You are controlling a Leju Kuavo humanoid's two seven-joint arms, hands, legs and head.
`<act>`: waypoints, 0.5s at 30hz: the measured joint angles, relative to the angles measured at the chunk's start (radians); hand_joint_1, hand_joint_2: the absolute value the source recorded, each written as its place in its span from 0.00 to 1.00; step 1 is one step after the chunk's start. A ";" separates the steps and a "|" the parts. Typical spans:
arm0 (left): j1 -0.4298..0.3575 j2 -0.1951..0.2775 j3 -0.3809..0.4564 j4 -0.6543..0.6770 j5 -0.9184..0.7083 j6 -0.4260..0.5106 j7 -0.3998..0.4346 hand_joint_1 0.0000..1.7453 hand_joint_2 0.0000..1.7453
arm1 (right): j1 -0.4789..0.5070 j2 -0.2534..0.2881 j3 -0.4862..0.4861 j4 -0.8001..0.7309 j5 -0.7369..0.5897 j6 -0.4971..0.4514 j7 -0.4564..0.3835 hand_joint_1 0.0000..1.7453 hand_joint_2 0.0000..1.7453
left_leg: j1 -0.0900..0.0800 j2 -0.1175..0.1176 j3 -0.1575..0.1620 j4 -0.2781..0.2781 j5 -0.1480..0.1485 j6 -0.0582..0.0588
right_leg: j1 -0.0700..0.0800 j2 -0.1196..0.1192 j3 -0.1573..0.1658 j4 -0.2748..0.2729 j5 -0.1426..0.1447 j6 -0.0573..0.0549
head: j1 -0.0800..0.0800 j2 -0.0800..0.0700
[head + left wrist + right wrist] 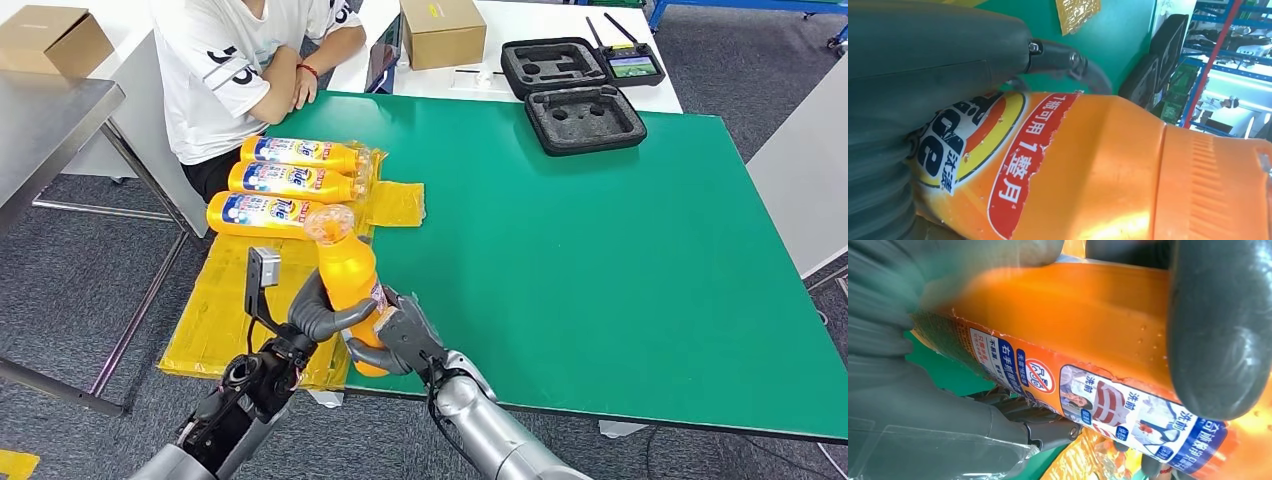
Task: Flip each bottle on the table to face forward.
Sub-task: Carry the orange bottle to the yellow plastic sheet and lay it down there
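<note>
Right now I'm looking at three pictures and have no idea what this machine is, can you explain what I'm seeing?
It is a humanoid robot with two silver arms. The wide picture is from its head, looking down at a green table. The two close-ups come from cameras at its wrists. The left hand and right hand together hold one orange bottle upright at the table's near edge. Three more orange bottles lie side by side on yellow plastic wrap. A person sits at the far corner, beside open black foam cases and a cardboard box.

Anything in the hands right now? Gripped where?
Both hold one orange bottle, upright at the table's near edge. Left hand wraps its middle from the left; right hand grips near the base from the right.
</note>
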 joint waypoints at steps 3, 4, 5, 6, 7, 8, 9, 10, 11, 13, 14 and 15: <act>0.003 0.001 0.000 -0.002 -0.002 -0.001 -0.001 1.00 1.00 | -0.003 0.000 0.002 0.006 0.000 0.000 -0.001 1.00 1.00 | 0.000 0.000 0.000 0.000 0.000 0.000 | 0.000 0.000 0.000 0.000 0.000 0.000 | 0.000 0.000; 0.004 0.002 0.000 -0.005 -0.006 0.000 -0.002 1.00 1.00 | -0.003 0.001 0.003 0.007 -0.001 0.000 -0.001 1.00 1.00 | 0.000 0.000 0.000 0.000 0.000 0.000 | 0.000 0.000 0.000 0.000 0.000 0.000 | 0.000 0.000; 0.006 0.003 0.000 -0.009 -0.012 0.003 -0.004 1.00 1.00 | -0.004 0.002 0.003 0.009 -0.003 0.000 -0.002 1.00 1.00 | 0.000 0.000 0.000 0.000 0.000 0.000 | 0.000 0.000 0.000 0.000 0.000 0.000 | 0.000 0.000; 0.007 0.004 0.000 -0.013 -0.019 0.008 -0.006 1.00 1.00 | -0.004 0.003 0.003 0.011 -0.004 0.000 -0.004 1.00 1.00 | 0.000 0.000 0.000 0.000 0.000 0.000 | 0.000 0.000 0.000 0.000 0.000 0.000 | 0.000 0.000; 0.008 0.004 -0.001 -0.017 -0.025 0.014 -0.008 1.00 1.00 | -0.005 0.004 0.004 0.013 -0.006 0.000 -0.006 1.00 1.00 | 0.000 0.000 0.000 0.000 0.000 0.000 | 0.000 0.000 0.000 0.000 0.000 0.000 | 0.000 0.000; 0.009 0.005 -0.001 -0.021 -0.032 0.020 -0.012 1.00 1.00 | -0.006 0.005 0.004 0.015 -0.006 -0.001 -0.008 1.00 1.00 | 0.000 0.000 0.000 0.000 0.000 0.000 | 0.000 0.000 0.000 0.000 0.000 0.000 | 0.000 0.000; 0.010 0.005 -0.001 -0.024 -0.037 0.026 -0.016 1.00 1.00 | -0.007 0.005 0.004 0.016 -0.006 -0.002 -0.011 1.00 1.00 | 0.000 0.000 0.000 0.000 0.000 0.000 | 0.000 0.000 0.000 0.000 0.000 0.000 | 0.000 0.000; 0.011 0.006 -0.002 -0.027 -0.040 0.030 -0.022 1.00 1.00 | -0.008 0.005 0.004 0.018 -0.006 -0.003 -0.014 0.96 1.00 | 0.000 0.000 0.000 0.000 0.000 0.000 | 0.000 0.000 0.000 0.000 0.000 0.000 | 0.000 0.000; 0.012 0.006 -0.003 -0.030 -0.045 0.035 -0.028 1.00 1.00 | -0.010 0.006 0.005 0.019 -0.006 -0.005 -0.016 0.71 1.00 | 0.000 0.000 0.000 0.000 0.000 0.000 | 0.000 0.000 0.000 0.000 0.000 0.000 | 0.000 0.000; 0.012 0.007 -0.004 -0.036 -0.053 0.045 -0.038 1.00 1.00 | -0.013 0.007 0.008 0.021 -0.006 -0.008 -0.018 0.21 1.00 | 0.000 0.000 0.000 0.000 0.000 0.000 | 0.000 0.000 0.000 0.000 0.000 0.000 | 0.000 0.000; 0.011 0.007 -0.004 -0.040 -0.056 0.053 -0.043 1.00 1.00 | -0.014 0.009 0.010 0.022 -0.006 -0.013 -0.019 0.00 0.75 | 0.000 0.000 0.000 0.000 0.000 0.000 | 0.000 0.000 0.000 0.000 0.000 0.000 | 0.000 0.000; 0.011 0.007 -0.003 -0.044 -0.060 0.065 -0.049 1.00 1.00 | -0.015 0.011 0.012 0.022 -0.007 -0.019 -0.019 0.00 0.50 | 0.000 0.000 0.000 0.000 0.000 0.000 | 0.000 0.000 0.000 0.000 0.000 0.000 | 0.000 0.000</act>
